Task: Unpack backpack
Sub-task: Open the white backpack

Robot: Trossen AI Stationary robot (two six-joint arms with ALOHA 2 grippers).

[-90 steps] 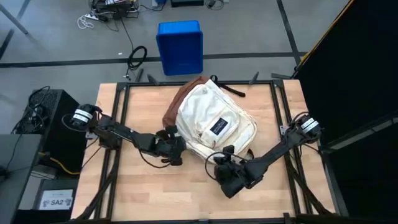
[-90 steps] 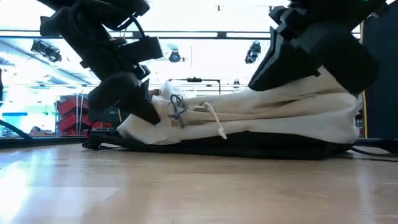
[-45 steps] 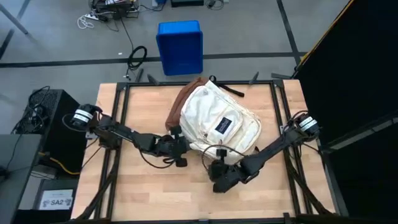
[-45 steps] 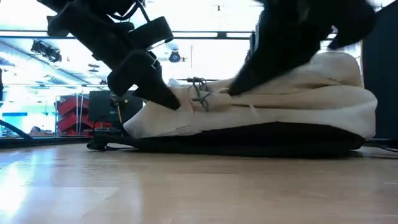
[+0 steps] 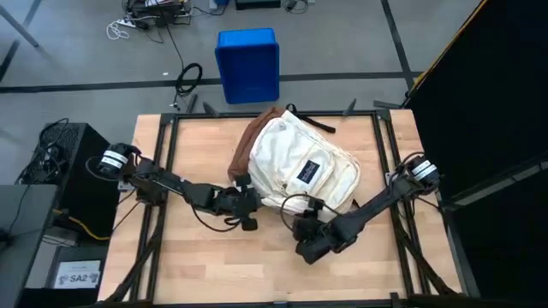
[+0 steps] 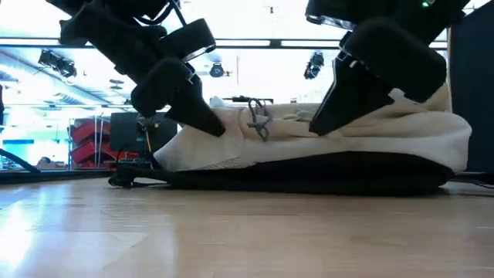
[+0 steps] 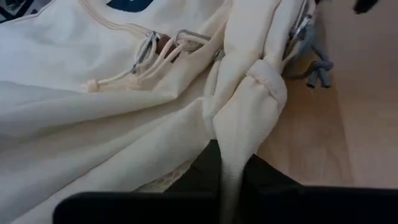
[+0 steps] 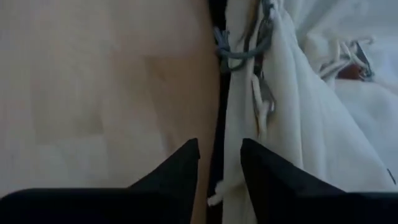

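the left gripper (image 5: 247, 202) is pinching the backpack (image 5: 295, 162) fabric; the right gripper (image 8: 219, 163) is hovering slightly spread beside its edge.

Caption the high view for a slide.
Both grippers, left gripper and right gripper, work the near edge of the cream backpack on the table.

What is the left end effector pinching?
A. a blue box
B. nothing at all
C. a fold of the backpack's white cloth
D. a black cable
C. In the left wrist view a bunched fold of the backpack runs down between the left end effector's dark fingers, and the high view shows that end effector at the backpack's edge.
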